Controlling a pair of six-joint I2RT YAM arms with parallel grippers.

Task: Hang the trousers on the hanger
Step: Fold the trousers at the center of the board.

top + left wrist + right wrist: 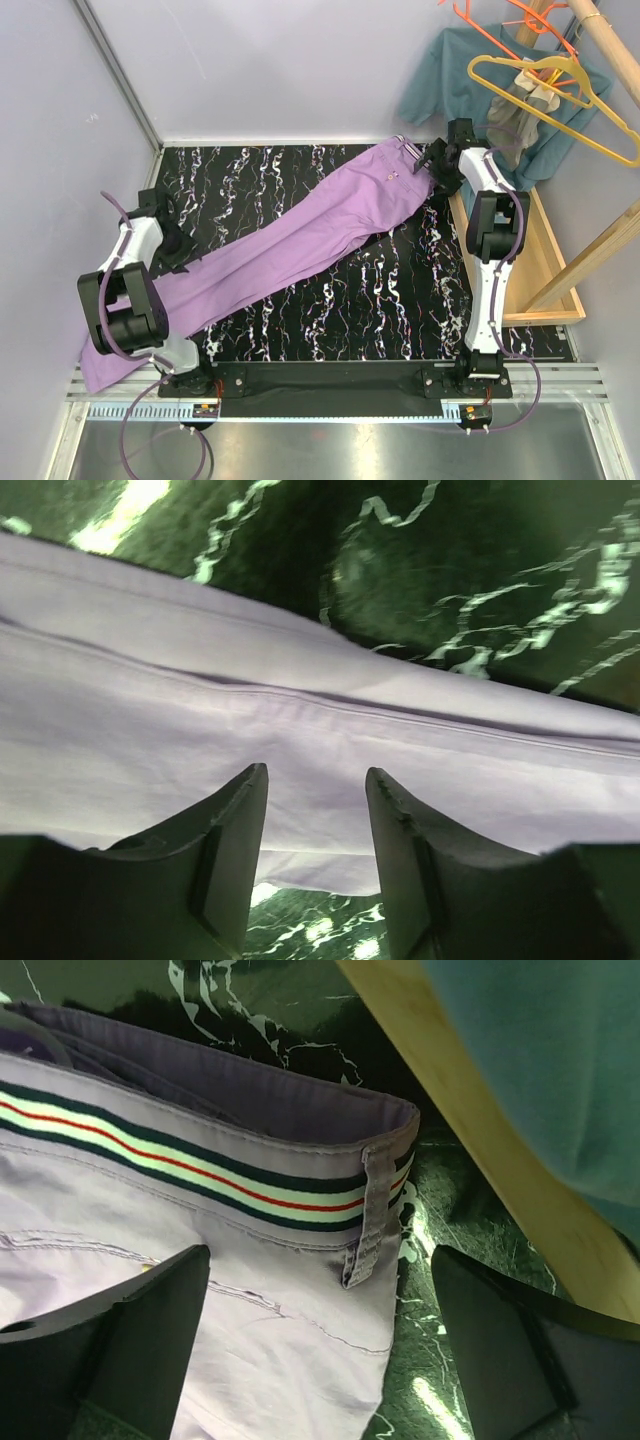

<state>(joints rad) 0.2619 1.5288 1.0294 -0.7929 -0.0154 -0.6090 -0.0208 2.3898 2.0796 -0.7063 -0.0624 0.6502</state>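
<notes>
Left gripper (315, 775): jaws partly spread above a leg of the trousers (300, 240), pinching nothing. Trousers lie diagonally across the tabletop (330, 320). Right gripper (320, 1260): jaws spread wide over the striped waistband (200, 1165). The hanger (600, 144) hangs beyond, far right, apart.

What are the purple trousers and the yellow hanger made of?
The lilac cloth trousers look like soft, matte woven fabric: they crease and show stitched seams. The thin yellow triangular hanger may be smooth plastic, going by its even colour, but it is small here.
</notes>
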